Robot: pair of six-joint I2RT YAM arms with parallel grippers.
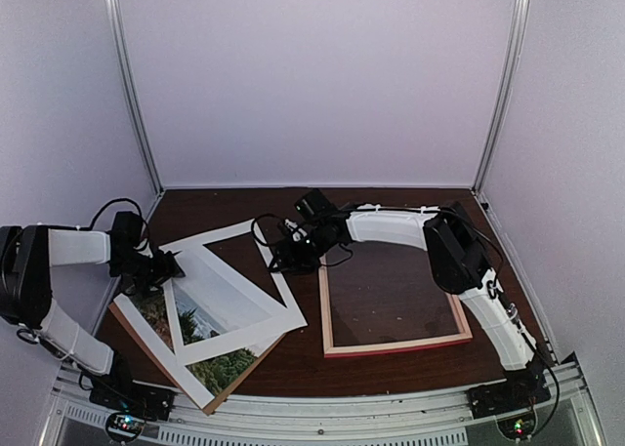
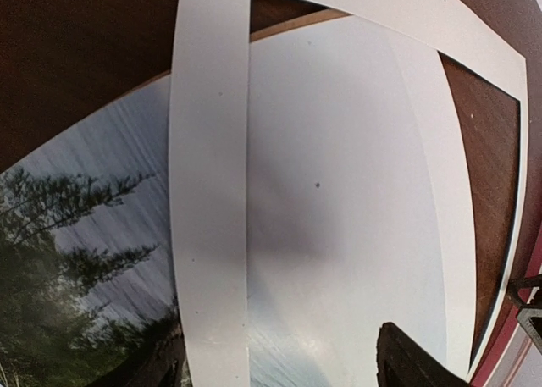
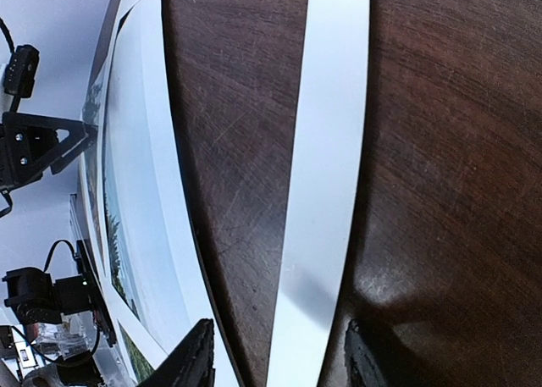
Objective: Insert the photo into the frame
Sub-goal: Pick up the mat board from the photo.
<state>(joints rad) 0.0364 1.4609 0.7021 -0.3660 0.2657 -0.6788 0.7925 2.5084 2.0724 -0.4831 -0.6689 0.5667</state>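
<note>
The photo (image 1: 220,366) lies on a brown backing board (image 1: 259,358) at the front left, partly covered by a skewed white mat (image 1: 239,336). Its trees (image 2: 51,277) and pale sky show in the left wrist view. The frame (image 1: 395,346), with pink rails, lies flat at centre right and holds nothing. My left gripper (image 1: 174,266) is open low over the mat's left rail (image 2: 207,234), its fingers (image 2: 406,362) either side of it. My right gripper (image 1: 276,259) is open over the mat's far right rail (image 3: 326,192), one fingertip (image 3: 195,357) on each side.
Dark wooden table (image 1: 234,207) inside a white-walled booth. The frame's left rail (image 2: 504,366) shows in the left wrist view. The left arm's gripper mount (image 3: 34,141) shows in the right wrist view. Cables trail behind both wrists.
</note>
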